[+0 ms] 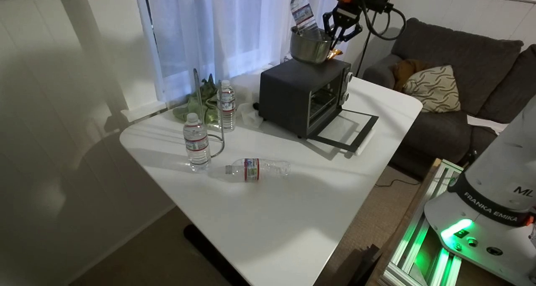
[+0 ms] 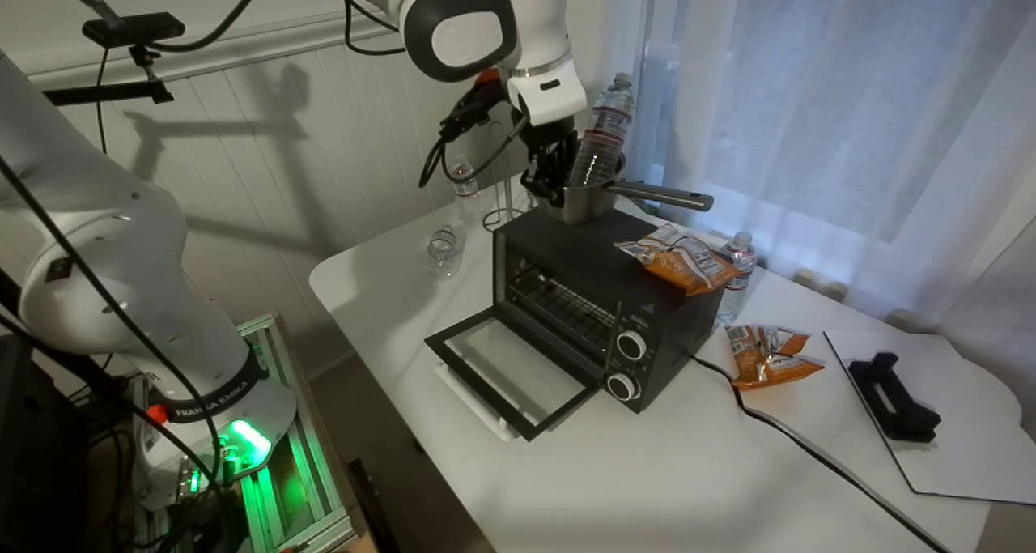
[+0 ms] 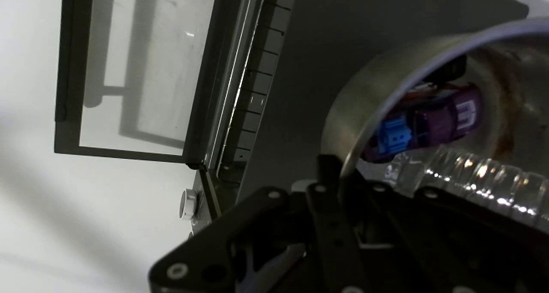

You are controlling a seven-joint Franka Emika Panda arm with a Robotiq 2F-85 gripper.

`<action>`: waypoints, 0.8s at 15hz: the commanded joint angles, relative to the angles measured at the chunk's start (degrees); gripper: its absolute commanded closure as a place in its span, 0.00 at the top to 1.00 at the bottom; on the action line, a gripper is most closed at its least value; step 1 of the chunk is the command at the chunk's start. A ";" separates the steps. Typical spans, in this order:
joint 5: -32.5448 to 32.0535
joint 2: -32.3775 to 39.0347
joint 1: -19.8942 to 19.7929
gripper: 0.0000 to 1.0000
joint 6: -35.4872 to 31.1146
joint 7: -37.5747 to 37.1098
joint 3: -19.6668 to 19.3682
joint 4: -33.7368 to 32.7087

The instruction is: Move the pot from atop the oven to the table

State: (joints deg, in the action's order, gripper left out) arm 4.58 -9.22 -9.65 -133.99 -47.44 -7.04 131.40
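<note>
The silvery pot (image 1: 307, 50) is at the oven's top in both exterior views (image 2: 589, 206); I cannot tell whether its base touches. Its handle (image 2: 660, 194) points away from my gripper. A clear bottle (image 1: 305, 16) leans out of it, and a purple and blue toy (image 3: 441, 117) lies inside. My gripper (image 1: 333, 42) is shut on the pot's rim, one finger inside and one outside, in the wrist view (image 3: 339, 173). The dark oven (image 1: 289, 95) stands on the white table (image 1: 293, 219) with its glass door (image 2: 510, 367) folded down.
An orange snack bag (image 2: 688, 257) lies on the oven, another bag (image 2: 769, 355) beside it. Two bottles (image 1: 197, 145) (image 1: 226, 106) stand near a wire stand (image 1: 222, 141); one bottle (image 1: 259, 168) lies flat. A cord (image 2: 777, 427) and a white board (image 2: 971, 440) are on the table.
</note>
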 commanded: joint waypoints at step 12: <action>-1.23 -7.10 -9.69 0.02 13.47 -13.38 -3.77 -4.91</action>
State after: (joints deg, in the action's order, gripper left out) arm 4.13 -14.98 -17.12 -122.58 -55.89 -9.35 129.47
